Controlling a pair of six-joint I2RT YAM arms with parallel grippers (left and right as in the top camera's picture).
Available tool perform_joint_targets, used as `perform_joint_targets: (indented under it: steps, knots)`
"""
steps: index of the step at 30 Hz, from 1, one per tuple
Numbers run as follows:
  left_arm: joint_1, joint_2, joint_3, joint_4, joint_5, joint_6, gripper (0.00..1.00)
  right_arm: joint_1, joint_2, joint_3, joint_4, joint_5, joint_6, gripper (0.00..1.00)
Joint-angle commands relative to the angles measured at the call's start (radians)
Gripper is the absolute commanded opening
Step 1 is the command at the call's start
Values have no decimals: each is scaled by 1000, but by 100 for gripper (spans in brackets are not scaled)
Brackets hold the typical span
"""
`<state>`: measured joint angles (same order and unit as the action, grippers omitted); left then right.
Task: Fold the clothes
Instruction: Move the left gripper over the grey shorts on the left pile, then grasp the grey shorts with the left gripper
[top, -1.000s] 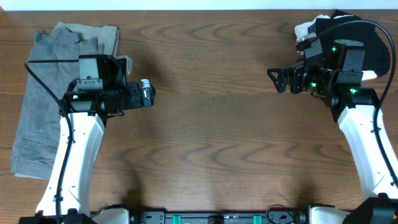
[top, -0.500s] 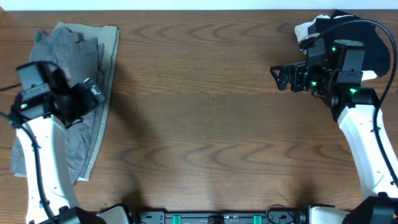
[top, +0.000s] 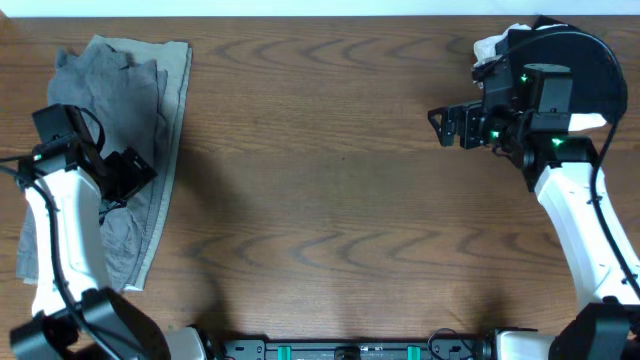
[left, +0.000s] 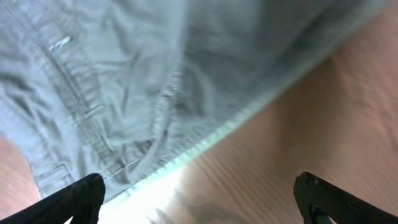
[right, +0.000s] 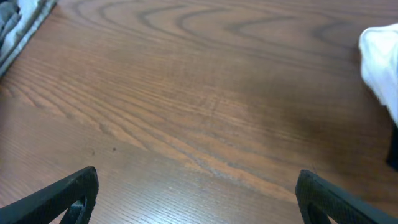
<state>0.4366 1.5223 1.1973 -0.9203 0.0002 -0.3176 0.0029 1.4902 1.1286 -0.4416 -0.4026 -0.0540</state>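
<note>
Hovering over grey shorts, left claw apart; right claw apart, above wooden table

Dark brown wooden table here, wavy grain spreading ahead of the right gripper, bright glare just under the left gripper, pale strip beyond the far edge

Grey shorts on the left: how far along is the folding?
Done: little that shows. The wrinkled grey cotton shorts lie rumpled in a long strip on the brown wooden table. In hand: nothing. The left gripper hangs open over them; the right gripper is open, far off to the side. Left: gripping and folding them neatly.
</note>
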Motion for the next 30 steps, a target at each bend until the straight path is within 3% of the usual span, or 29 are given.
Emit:
perform_joint_targets:
  steps: [1,7,12,25,30]
  knots:
    - [23,52,16,-9,-66,-77,98,13,29,21,-13,10,17,99]
    - [87,85,-1,-13,-80,-71,98,21,47,21,-19,11,16,99]
    - [94,98,-23,43,-79,47,98,25,47,21,5,10,25,99]
    - [94,249,-25,210,-8,56,98,24,47,21,64,10,144,99]
    - [94,326,-25,231,35,55,87,24,47,21,74,11,155,99]
